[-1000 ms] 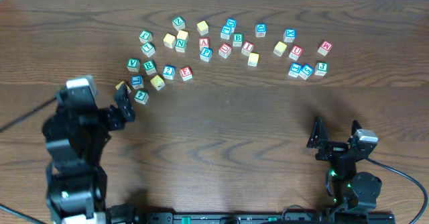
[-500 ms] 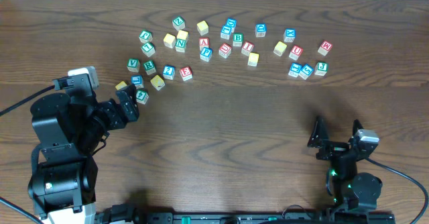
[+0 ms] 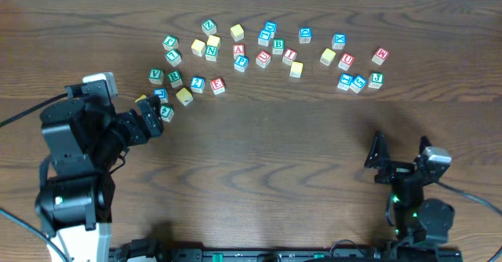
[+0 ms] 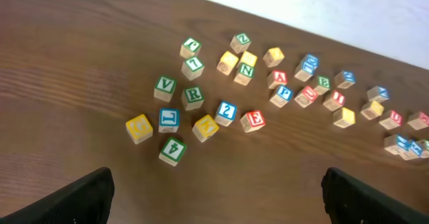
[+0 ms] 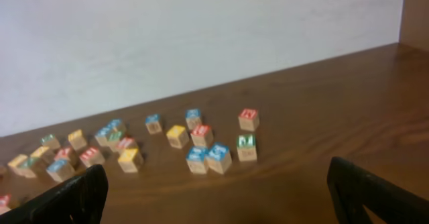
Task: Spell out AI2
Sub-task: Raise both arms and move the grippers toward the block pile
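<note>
Several lettered wooden blocks lie scattered across the far half of the table. The red A block [image 3: 239,50] [image 4: 278,78], the red I block [image 3: 289,56] [image 4: 333,99] and the blue 2 block [image 3: 198,83] [image 4: 227,112] lie among them. My left gripper [image 3: 151,115] [image 4: 218,204] is open and empty, just short of the left end of the cluster, by a green 4 block [image 4: 171,150]. My right gripper [image 3: 401,154] [image 5: 214,197] is open and empty at the near right, well short of the blocks.
The green 4 block lies closest to the left gripper. Two blue blocks [image 5: 208,158] and a green one [image 5: 246,147] lie nearest the right gripper. A white wall [image 5: 201,36] rises behind the table's far edge.
The left arm has swung and settled with its gripper by the left end of the cluster. The right gripper has shifted slightly to the right. No block has moved.
</note>
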{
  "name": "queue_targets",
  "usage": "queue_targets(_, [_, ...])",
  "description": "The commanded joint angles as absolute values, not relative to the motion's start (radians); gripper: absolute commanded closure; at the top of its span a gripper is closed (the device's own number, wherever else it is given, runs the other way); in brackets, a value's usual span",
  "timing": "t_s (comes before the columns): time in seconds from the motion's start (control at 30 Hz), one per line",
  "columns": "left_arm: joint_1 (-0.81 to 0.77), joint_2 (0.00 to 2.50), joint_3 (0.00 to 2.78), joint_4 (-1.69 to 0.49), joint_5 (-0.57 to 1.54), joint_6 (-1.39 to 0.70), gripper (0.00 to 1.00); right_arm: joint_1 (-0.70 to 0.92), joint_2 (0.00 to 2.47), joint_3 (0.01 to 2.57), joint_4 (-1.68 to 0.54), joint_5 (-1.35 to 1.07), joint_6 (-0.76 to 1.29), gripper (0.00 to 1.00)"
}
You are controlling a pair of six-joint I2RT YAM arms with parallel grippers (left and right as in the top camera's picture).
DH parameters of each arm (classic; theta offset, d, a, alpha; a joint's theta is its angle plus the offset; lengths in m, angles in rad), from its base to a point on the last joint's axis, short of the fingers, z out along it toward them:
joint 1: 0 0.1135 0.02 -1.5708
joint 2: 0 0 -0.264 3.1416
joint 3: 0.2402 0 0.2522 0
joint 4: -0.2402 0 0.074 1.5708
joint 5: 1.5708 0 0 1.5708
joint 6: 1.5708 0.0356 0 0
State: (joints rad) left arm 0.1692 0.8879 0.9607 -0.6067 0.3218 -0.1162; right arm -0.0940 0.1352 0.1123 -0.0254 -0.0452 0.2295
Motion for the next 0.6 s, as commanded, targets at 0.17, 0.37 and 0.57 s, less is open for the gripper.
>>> queue_targets(0.17, [0.173, 0.961, 0.979, -0.594, 0.302, -0.125, 0.03, -0.097, 0.448, 0.448, -0.167, -0.082, 0.171, 0.01])
queue_targets(0.37, [0.173, 0.974, 0.988, -0.595, 0.302, -0.156, 0.02, -0.097, 0.660, 0.673, -0.316, -0.082, 0.159, 0.01])
queue_targets(0.57, [0.173, 1.000, 1.046, -0.632, 0.302, -0.158, 0.02, -0.097, 0.876, 0.916, -0.488, -0.083, 0.159, 0.01])
